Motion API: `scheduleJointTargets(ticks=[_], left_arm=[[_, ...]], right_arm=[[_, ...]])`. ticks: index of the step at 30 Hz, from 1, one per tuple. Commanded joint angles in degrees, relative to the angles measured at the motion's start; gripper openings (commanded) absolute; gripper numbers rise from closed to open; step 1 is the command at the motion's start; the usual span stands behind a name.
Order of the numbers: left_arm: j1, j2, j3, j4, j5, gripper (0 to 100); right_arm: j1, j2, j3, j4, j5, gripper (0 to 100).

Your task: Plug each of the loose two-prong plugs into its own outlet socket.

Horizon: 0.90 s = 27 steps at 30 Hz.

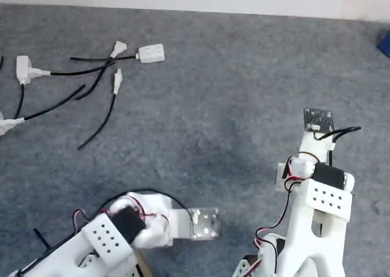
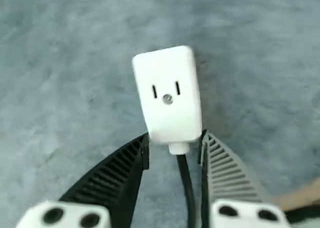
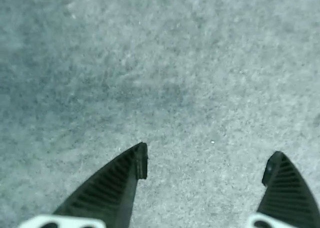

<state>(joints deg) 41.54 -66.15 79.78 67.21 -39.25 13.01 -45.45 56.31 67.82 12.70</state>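
My left jaws grip the cord end of a white outlet socket, its slots facing the wrist camera and its black cord trailing back between them. My right jaws stand wide apart over the grey table. In the high view, at ten o'clock, a loose plug and a second plug lie near another socket.

You are working over a grey table cover that looks like felt or short-pile carpet, matt and rough. The outlet socket is smooth white plastic with a soft sheen; its cord has a smooth black rubbery jacket. The left gripper has fingers of matt black plastic, ribbed on the inner faces, and the right gripper looks the same. The arm shells are matt white plastic; a bracket on one arm looks like shiny metal.
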Motion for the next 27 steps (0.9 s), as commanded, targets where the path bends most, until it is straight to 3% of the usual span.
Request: scheduleJointTargets(ticks=[1,13,27], left_arm=[[-7.34,0.31,-0.4,-3.43,-2.55,17],[-14.29,0.31,-4.79,-7.47,-2.46,17],[-18.59,0.4,0.04,-21.63,-2.46,17]], right_arm=[[-0.75,0.04,-2.42,-0.48,-0.53,35.8],[-0.84,-0.4,-0.57,-0.75,-0.18,35.8],[-3.56,-0.4,-0.31,-0.4,-0.18,35.8]])
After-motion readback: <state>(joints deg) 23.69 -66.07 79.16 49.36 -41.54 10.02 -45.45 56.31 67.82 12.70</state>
